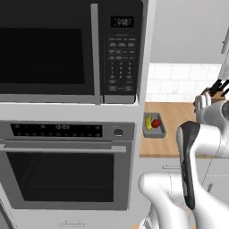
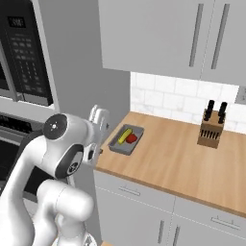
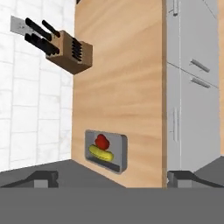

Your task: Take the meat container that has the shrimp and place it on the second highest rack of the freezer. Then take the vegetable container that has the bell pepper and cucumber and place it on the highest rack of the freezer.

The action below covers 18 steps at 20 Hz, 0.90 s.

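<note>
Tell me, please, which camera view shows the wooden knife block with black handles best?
The right base view: the wooden knife block with black handles stands upright and whole on the wooden counter. The hand view shows the block whole too, but rolled sideways. The left base view catches just its handles and the upper part of its wooden body behind the arm.

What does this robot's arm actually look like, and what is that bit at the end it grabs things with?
The arm is made of smooth, rounded, glossy white shells with dark grey bands and round dark caps at the joints. One long dark strip runs down a link in the left base view. No loose cables show. The tool ends in two small dark grey finger tips, blocky and flat.
</note>
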{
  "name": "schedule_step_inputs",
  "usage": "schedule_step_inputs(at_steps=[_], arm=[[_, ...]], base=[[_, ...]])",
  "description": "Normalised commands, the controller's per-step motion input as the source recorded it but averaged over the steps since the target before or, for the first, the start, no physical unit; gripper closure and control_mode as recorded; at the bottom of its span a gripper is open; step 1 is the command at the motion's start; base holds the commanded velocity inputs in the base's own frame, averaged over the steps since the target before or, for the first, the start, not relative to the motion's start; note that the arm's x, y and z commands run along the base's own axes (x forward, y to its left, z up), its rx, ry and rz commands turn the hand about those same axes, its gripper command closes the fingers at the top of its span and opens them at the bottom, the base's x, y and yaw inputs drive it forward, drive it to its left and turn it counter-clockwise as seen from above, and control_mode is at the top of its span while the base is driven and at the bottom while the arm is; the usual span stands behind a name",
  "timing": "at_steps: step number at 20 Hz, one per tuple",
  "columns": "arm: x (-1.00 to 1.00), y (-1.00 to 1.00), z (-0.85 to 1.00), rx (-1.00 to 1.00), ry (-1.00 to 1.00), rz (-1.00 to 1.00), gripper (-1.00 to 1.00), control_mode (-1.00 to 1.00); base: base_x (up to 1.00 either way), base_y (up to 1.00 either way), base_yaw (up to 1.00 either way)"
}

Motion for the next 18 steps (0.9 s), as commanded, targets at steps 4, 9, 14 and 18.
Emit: schedule_step_inputs(at_steps=[4,9,14,18], arm=[[0.91,-0.05,-0.9,0.0,0.08,0.35,-1.0,-1.0],[0.96,0.0,-0.8,-0.02,0.17,0.34,-1.0,-1.0],[0.54,-0.02,-0.55,0.0,0.11,0.33,-1.0,-1.0],[0.57,0.0,-0.11,0.0,0.18,0.11,-1.0,-1.0]], base=[[0.0,0.0,0.0],[0.0,0.0,0.0],[0.0,0.0,0.0],[0.0,0.0,0.0]])
